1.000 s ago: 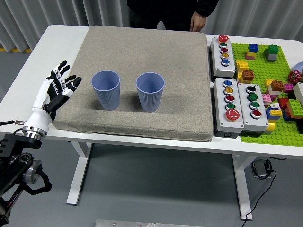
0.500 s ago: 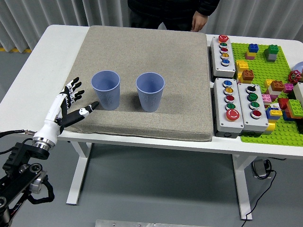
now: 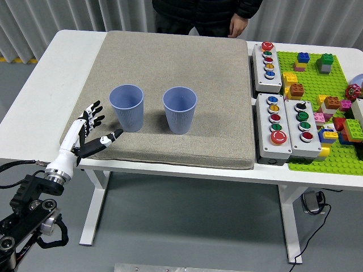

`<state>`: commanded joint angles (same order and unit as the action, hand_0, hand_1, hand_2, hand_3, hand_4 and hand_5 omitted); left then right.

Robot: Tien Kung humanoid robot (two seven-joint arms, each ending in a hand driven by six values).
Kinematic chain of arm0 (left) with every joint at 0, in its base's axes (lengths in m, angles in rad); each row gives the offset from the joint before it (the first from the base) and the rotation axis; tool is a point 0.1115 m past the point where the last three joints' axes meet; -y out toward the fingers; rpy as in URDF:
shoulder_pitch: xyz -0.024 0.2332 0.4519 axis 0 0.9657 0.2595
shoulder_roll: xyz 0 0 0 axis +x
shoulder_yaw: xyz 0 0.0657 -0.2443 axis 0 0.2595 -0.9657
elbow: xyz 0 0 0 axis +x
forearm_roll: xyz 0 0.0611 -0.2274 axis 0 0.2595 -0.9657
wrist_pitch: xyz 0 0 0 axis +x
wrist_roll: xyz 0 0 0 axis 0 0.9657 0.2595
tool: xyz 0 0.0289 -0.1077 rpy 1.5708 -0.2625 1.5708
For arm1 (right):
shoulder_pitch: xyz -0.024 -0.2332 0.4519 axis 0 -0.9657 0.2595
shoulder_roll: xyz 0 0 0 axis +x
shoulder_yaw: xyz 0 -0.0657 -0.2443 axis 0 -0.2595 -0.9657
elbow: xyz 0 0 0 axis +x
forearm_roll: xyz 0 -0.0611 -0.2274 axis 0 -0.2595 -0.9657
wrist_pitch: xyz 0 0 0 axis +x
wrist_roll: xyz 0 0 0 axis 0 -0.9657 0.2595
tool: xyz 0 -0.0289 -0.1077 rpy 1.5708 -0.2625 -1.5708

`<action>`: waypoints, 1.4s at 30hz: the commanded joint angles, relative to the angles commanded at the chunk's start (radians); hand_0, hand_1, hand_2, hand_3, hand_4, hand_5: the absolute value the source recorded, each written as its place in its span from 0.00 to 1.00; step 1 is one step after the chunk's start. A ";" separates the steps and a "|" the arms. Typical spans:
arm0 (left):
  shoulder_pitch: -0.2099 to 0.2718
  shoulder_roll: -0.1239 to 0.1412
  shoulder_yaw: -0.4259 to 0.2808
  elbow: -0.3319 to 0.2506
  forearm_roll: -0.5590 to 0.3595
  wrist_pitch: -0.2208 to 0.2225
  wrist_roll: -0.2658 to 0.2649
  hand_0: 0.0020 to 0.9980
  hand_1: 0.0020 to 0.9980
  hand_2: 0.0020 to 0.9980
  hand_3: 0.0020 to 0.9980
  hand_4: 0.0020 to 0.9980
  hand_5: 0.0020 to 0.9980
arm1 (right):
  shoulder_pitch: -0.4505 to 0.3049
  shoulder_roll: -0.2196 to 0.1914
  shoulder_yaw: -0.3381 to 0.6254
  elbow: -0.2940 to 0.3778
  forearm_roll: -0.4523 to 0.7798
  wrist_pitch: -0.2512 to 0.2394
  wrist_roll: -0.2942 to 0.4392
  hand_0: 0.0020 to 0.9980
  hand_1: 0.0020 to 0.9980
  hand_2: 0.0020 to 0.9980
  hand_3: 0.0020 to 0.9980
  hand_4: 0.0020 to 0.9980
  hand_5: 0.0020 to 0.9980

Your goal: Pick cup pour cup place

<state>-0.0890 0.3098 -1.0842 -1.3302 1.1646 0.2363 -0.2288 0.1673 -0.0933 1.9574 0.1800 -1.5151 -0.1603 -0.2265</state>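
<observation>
Left of frame, open mat (image 3: 170, 56) separates the left hand (image 3: 88, 131) from the left cup (image 3: 127, 107); the right cup (image 3: 180, 109) stands beside it, a gap between, apparently passable.

Two pale blue ribbed cups (image 3: 127, 107) (image 3: 180, 109), grey-beige woven mat (image 3: 176, 62), white table (image 3: 71, 56), black-and-white left hand (image 3: 88, 132), green baseplate (image 3: 326, 107) with multicoloured bricks, grey button boxes (image 3: 275, 133) with red, green, yellow, blue buttons.

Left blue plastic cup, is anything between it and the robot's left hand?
Nothing visible. The open left hand is just left of the left blue plastic cup, with only bare grey mat between them.
</observation>
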 joint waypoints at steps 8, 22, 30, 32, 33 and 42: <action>-0.034 -0.017 0.029 0.028 -0.042 0.001 -0.009 0.89 0.92 1.00 1.00 0.93 0.34 | -0.001 0.000 -0.010 0.000 0.011 0.000 0.000 0.69 0.62 0.59 0.59 0.00 0.26; -0.084 -0.055 0.043 0.083 -0.058 -0.002 -0.015 0.89 0.91 1.00 1.00 0.93 0.34 | 0.007 -0.003 -0.022 0.000 0.026 -0.001 0.002 0.69 0.62 0.59 0.59 0.00 0.27; -0.119 -0.071 0.037 0.121 -0.057 -0.002 -0.019 0.89 0.92 1.00 1.00 0.92 0.33 | 0.012 -0.004 -0.023 0.000 0.029 0.000 0.004 0.69 0.62 0.59 0.59 0.00 0.27; -0.125 -0.074 0.038 0.127 -0.055 -0.001 -0.019 0.89 0.92 1.00 1.00 0.92 0.33 | 0.012 -0.004 -0.023 0.000 0.029 0.000 0.004 0.69 0.62 0.59 0.59 0.00 0.27; -0.130 -0.077 0.041 0.132 -0.048 0.001 -0.018 0.89 0.92 1.00 1.00 0.92 0.33 | 0.013 -0.004 -0.024 0.000 0.030 0.000 0.004 0.69 0.62 0.59 0.59 0.00 0.27; -0.141 -0.084 0.050 0.157 0.024 0.012 -0.007 0.89 0.92 1.00 1.00 0.92 0.33 | 0.014 -0.005 -0.027 0.000 0.034 -0.001 0.003 0.69 0.62 0.59 0.59 0.00 0.26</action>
<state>-0.2302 0.2255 -1.0339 -1.1732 1.1889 0.2484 -0.2359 0.1813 -0.0983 1.9303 0.1800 -1.4813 -0.1610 -0.2230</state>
